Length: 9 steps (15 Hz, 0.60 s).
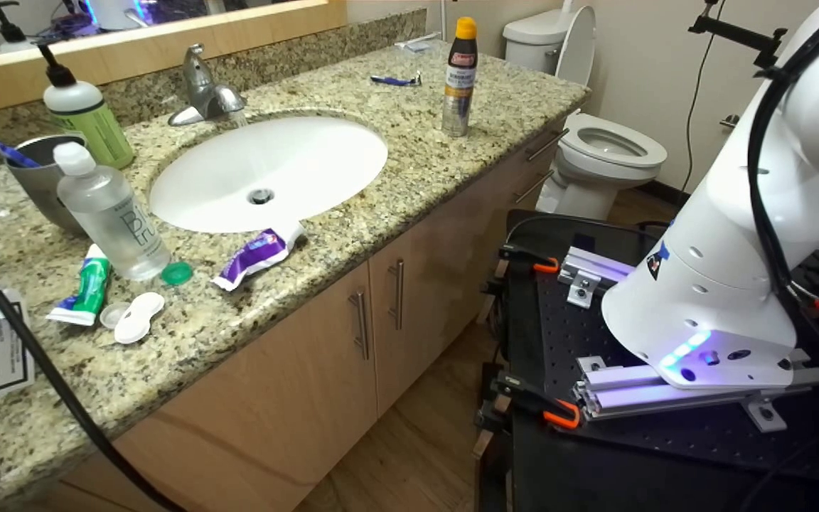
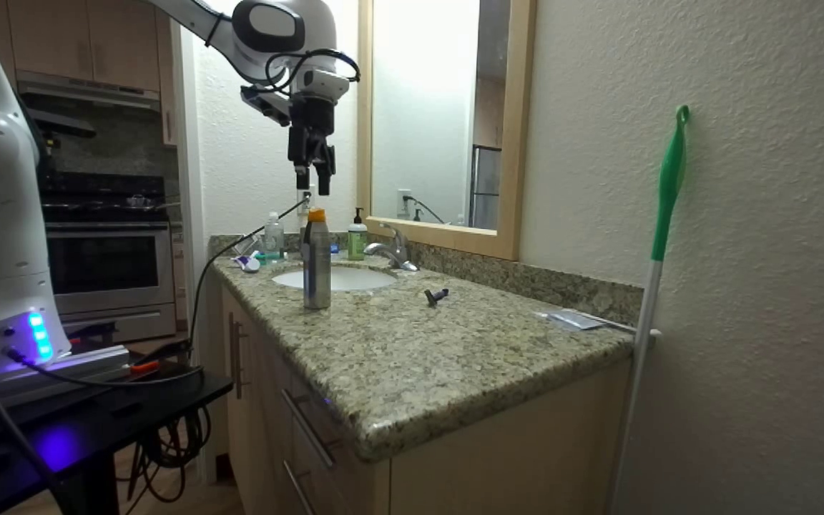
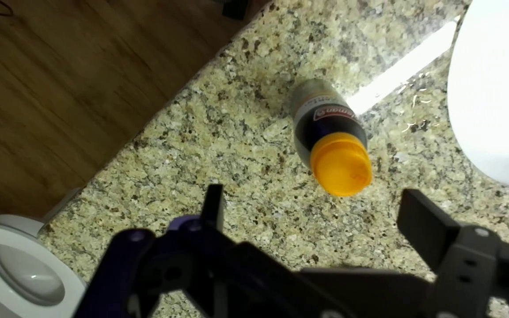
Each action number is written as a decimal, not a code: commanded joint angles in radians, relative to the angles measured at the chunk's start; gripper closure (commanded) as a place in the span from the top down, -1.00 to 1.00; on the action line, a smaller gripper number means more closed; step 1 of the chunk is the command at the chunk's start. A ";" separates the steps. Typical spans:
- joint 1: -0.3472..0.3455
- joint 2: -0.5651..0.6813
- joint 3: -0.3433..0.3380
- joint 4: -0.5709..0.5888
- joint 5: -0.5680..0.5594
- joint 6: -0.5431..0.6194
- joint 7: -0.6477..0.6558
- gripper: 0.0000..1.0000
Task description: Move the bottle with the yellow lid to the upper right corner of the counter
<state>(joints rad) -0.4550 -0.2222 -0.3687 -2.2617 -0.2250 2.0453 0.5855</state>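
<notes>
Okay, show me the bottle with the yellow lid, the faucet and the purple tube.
Bottle with the yellow lid (image 3: pixel 326 126), in the wrist view: dark upper body.
Faucet (image 1: pixel 203 88), in an exterior view: metal body.
Purple tube (image 1: pixel 257 256), in an exterior view: purple middle.

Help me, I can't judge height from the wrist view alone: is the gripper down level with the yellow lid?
Observer: No, in an exterior view the gripper hangs above the yellow lid, with a gap between.
Operator: Anything nearby that my view misses?
Observer: A blue razor lies nearer the backsplash than the yellow-lidded bottle does.
Operator: And farther off?
Observer: In both exterior views, a pale packet lies beside that backsplash, near the end of the counter.
</notes>
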 commanded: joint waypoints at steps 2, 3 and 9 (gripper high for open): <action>-0.004 0.003 0.007 0.004 0.003 -0.003 -0.001 1.00; -0.002 0.010 0.009 0.005 0.004 -0.009 0.003 1.00; 0.001 0.049 0.011 0.000 -0.009 0.020 0.028 1.00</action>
<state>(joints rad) -0.4508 -0.2060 -0.3684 -2.2649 -0.2289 2.0454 0.5897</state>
